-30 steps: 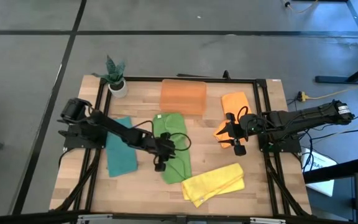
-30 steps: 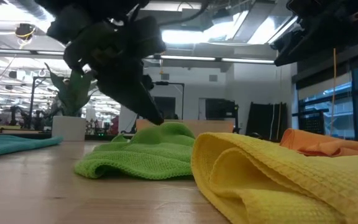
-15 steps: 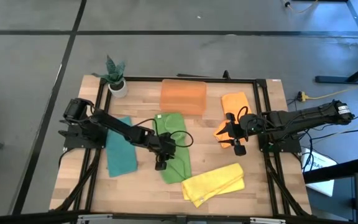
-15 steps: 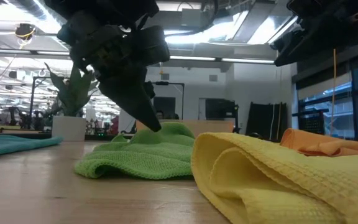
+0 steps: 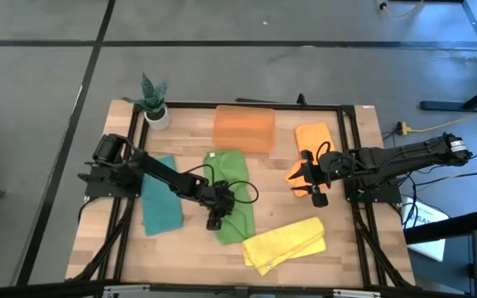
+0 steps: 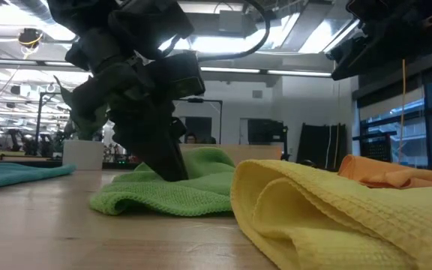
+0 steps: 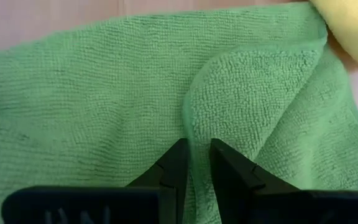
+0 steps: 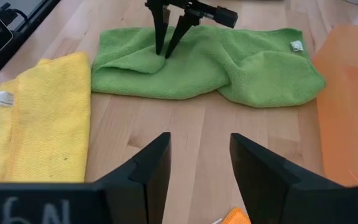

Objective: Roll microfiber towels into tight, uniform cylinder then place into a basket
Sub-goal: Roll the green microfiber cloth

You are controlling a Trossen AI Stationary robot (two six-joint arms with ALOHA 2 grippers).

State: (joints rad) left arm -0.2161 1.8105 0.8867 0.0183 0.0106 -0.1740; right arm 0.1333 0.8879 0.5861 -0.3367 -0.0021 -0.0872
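Two dark fingers of the left gripper (image 7: 196, 163) are either side of the edge of a raised fold of the nubbly green towel (image 5: 232, 194) at frame centre, jaws still part open; since a second ago the gripper has dropped lower into the cloth; the right gripper (image 8: 199, 163) is hovering open, empty, centre right; the translucent orange basket (image 5: 243, 127) is sitting at upper centre.

A robotics lab or workshop. The wooden table (image 5: 180, 257) stands on a grey concrete floor (image 5: 40, 124), and behind it are ceiling strip lights (image 6: 276, 73), monitors (image 6: 265, 131) and more equipment benches (image 6: 6, 146).
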